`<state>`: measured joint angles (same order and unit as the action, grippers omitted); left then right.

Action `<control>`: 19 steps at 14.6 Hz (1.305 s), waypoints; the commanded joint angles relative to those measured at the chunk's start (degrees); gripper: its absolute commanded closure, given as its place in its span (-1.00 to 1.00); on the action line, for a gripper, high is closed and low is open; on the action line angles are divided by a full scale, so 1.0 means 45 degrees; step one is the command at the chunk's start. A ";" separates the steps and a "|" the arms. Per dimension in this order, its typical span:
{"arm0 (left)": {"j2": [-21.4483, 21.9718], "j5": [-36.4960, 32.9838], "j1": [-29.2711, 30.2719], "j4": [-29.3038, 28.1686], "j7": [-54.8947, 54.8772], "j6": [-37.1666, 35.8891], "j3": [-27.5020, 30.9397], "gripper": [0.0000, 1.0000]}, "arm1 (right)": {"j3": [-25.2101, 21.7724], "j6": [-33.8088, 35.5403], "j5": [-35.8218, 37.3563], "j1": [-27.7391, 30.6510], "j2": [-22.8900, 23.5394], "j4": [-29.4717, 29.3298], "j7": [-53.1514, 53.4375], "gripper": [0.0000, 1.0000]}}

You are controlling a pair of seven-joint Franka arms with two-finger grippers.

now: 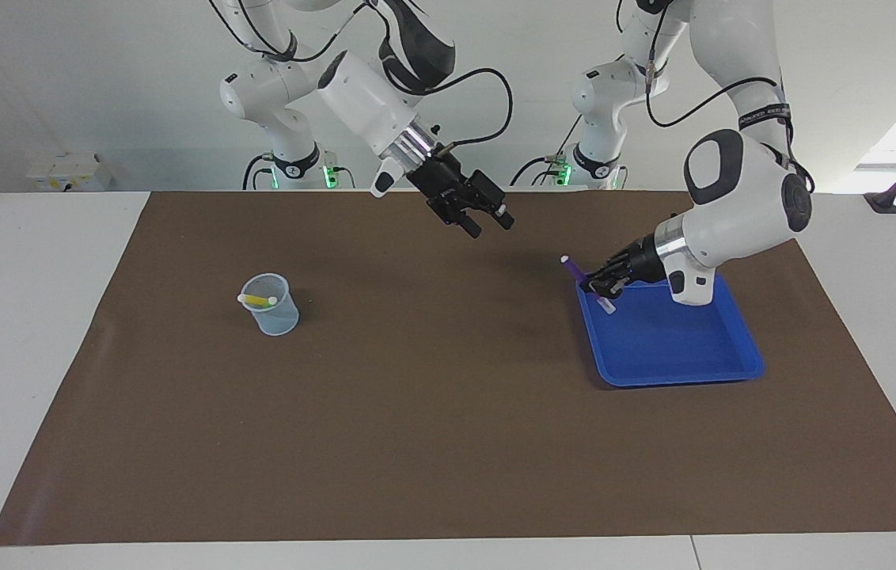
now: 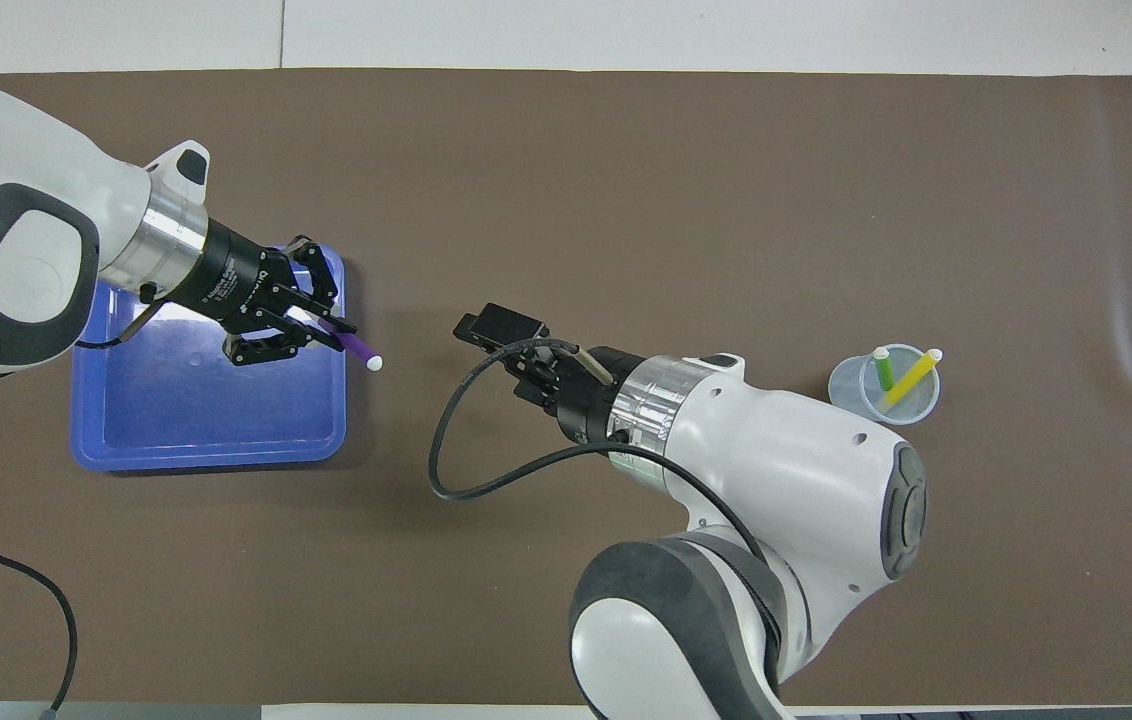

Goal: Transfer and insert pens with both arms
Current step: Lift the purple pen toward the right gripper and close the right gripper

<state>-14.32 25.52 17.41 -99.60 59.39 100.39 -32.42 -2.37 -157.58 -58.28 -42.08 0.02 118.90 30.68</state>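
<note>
The left gripper [image 1: 603,286] pinches the purple pen [image 1: 572,270] mid-barrel over the tray [image 1: 677,348] edge, ends exposed for handover. The right gripper [image 1: 484,224] waits mid-tabletop, jaws spread to receive it.

Facing camera looking down from high across table toward robots. Overhead camera looking steeply down from robots' end. Both covering brown mat [image 1: 432,412], half-turn apart.

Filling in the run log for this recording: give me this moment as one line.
left gripper: shut on purple pen, over blue tray edge | right gripper: open, empty, over mat | cup: holds green pen, yellow pen
</note>
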 commanded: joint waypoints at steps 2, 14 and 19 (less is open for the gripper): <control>0.0252 0.1026 0.0038 -0.0346 0.2813 0.0035 -0.0392 1.00 | -0.0021 -0.0002 -0.0663 -0.0043 -0.0102 0.0121 -0.0645 -1.00; 0.0291 0.1946 0.0078 -0.0346 0.4947 0.0329 -0.0412 1.00 | -0.0021 -0.0118 -0.0663 -0.0513 0.0542 -0.0053 -0.1368 -0.80; 0.0447 0.1946 -0.0001 -0.0463 0.5065 0.0329 -0.0432 1.00 | -0.0040 -0.0138 -0.0663 -0.0377 0.1575 -0.1224 -0.1368 -0.73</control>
<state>-14.21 33.02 17.50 -99.93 81.37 101.13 -34.48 -2.88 -157.62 -59.65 -44.51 3.42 117.02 26.57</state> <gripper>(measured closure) 0.837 0.123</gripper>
